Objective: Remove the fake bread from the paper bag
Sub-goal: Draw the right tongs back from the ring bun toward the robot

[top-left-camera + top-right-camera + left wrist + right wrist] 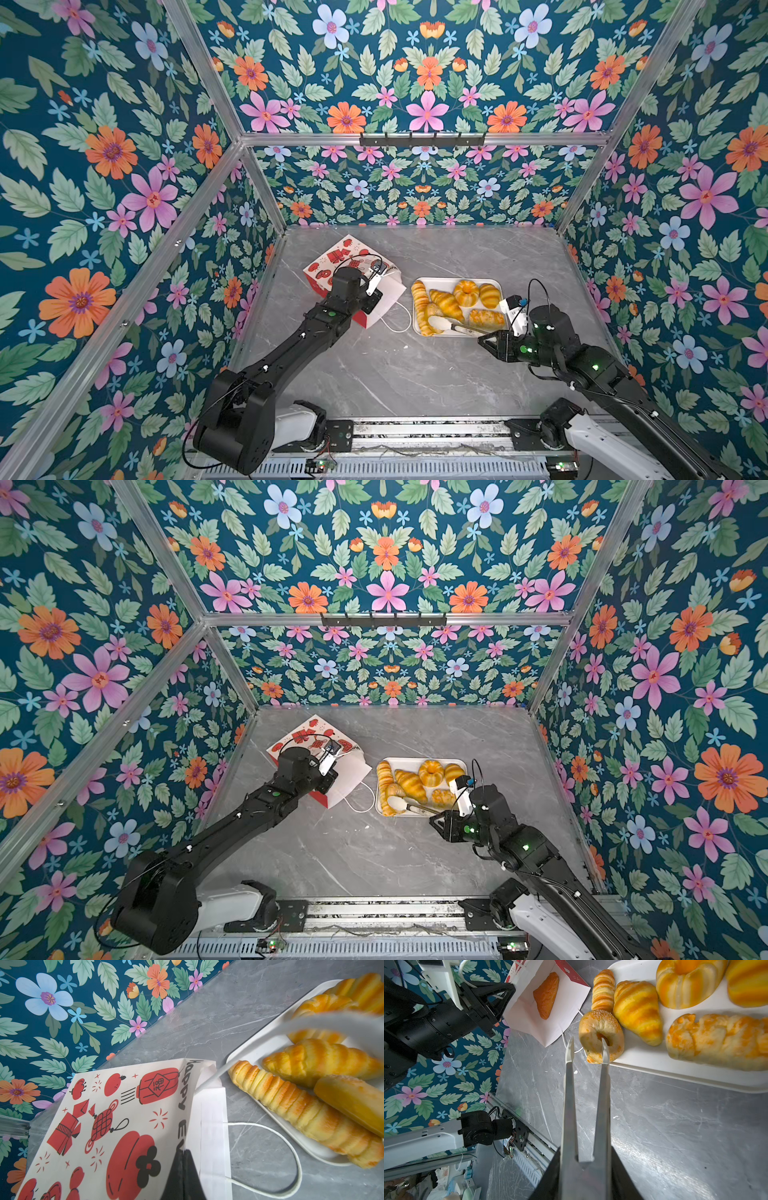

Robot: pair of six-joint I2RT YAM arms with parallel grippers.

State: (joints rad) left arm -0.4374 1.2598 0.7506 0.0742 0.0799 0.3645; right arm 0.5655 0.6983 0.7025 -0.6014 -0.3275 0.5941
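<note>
The red-and-white paper bag [332, 257] lies on its side, mouth toward the tray. My left gripper [183, 1151] is shut on the rim of the bag [116, 1105]. Inside it lies an orange-brown triangular pastry [547, 995]. My right gripper [584, 1157] is shut on a pair of long white tongs [569, 1095], whose tips stand apart. One tip is above the hole of a sugared doughnut [593, 1026] at the corner of the white tray [675, 1072]. A croissant [637, 1009], a ribbed long loaf [604, 987] and other fake bread lie on the tray.
The tray [446, 282] sits right of the bag in both top views. The bag's white cord handle [286, 1147] loops over the grey marble table [395, 374] between them. Floral walls close in on three sides, and a metal rail [415, 432] runs along the front.
</note>
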